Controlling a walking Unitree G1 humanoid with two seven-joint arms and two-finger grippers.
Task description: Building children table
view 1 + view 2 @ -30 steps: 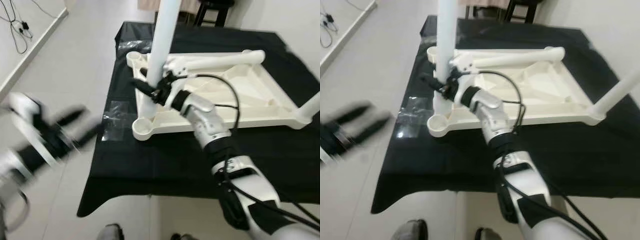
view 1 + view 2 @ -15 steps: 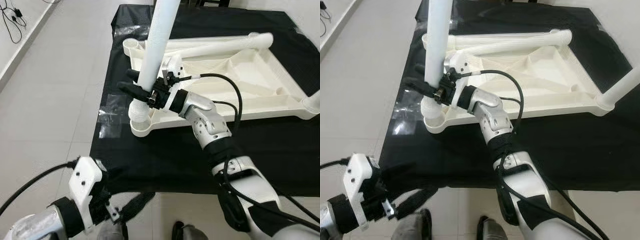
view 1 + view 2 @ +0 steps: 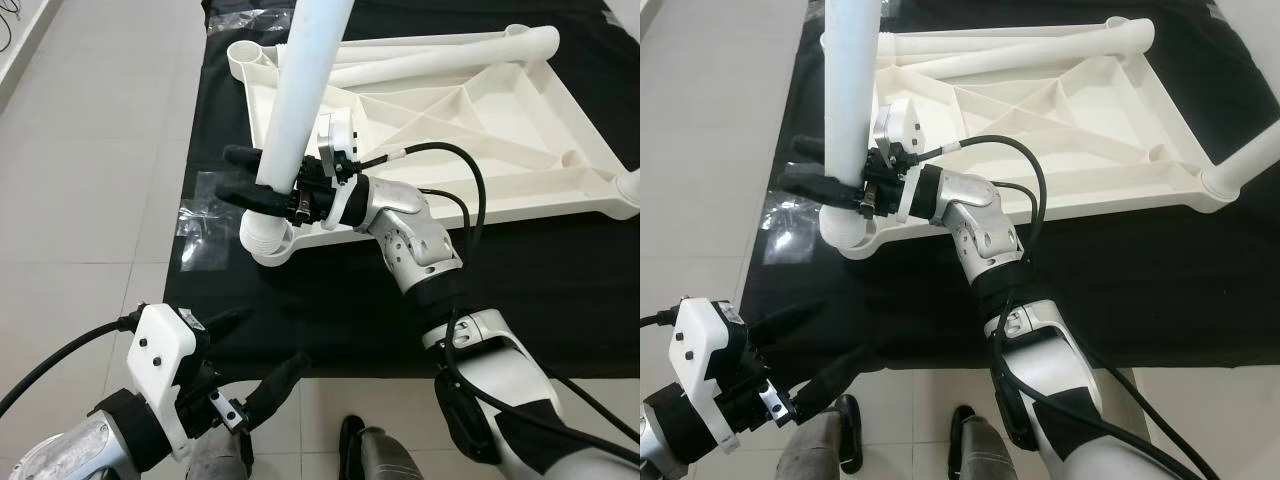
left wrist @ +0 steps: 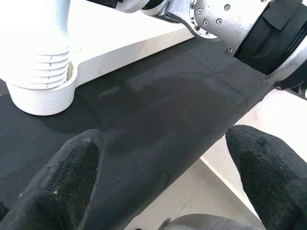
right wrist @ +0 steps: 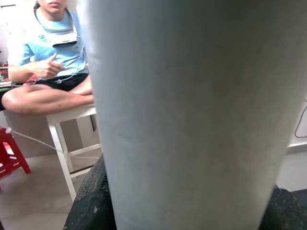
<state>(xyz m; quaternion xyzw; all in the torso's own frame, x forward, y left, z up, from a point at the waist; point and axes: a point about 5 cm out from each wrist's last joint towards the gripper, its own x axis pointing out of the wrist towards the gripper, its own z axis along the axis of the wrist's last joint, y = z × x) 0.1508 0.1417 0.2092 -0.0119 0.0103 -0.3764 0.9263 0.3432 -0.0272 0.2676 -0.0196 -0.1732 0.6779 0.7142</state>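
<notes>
The white table leg (image 3: 300,110) stands nearly upright, its ribbed lower end at the mouth of the corner socket (image 3: 265,240) of the upturned white tabletop (image 3: 480,130), which lies underside up on the black-draped table (image 3: 330,310). That socket sits at the 7 o'clock corner of the tabletop. A second leg (image 3: 1250,160) rises from the 4 o'clock corner, and another leg (image 3: 440,55) lies flat along the 12 o'clock edge.

The right tool (image 3: 250,175) is pinching the standing leg just above the socket, one black finger on either side of it. In the right wrist view the leg is pressed between the fingers (image 5: 88,206), and a person (image 5: 53,57) sits on a white stool (image 5: 67,129) beyond.

The left tool (image 3: 262,355) hangs at 7 o'clock from the socket, off the table's near edge above the tiled floor (image 3: 90,200), its fingers (image 4: 72,167) spread wide and holding nothing.
</notes>
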